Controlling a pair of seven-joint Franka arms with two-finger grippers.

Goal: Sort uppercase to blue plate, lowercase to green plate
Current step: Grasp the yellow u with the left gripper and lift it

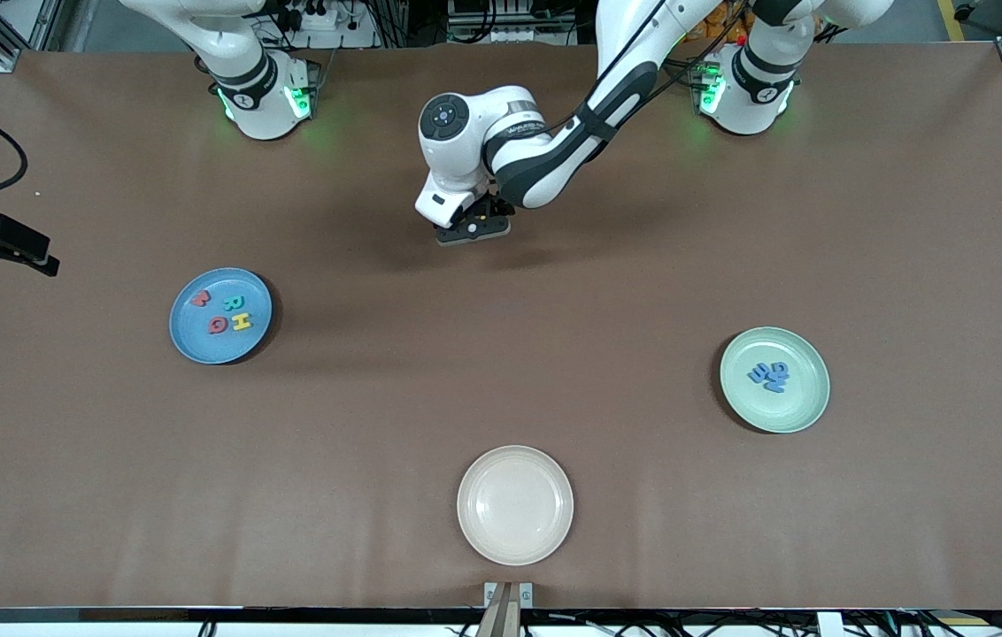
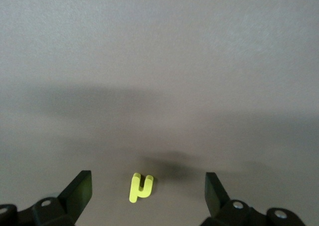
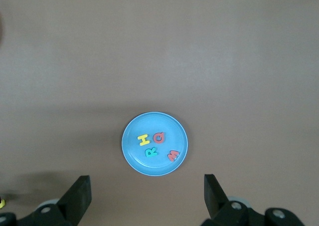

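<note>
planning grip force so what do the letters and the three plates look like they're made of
Letters, such as the yellow one on the table and the four on the blue plate: likely foam, going by thick flat cut-outs and matte colour. Blue, green and cream plates: probably plastic, given even colour and a soft sheen, though glazed ceramic is possible.

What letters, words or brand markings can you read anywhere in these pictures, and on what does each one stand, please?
"H", yellow foam letter, on the blue plate.
"R", teal-green foam letter, same plate.
Red round letter, "Q" or "G": cannot tell which.
Red letter, "M" or "W": cannot tell.
Blue letters on the green plate: too small to read.
Yellow hooked letter on the table: "n" or "u", unclear.
Lettering on the left arm's wrist: too small to read.
</note>
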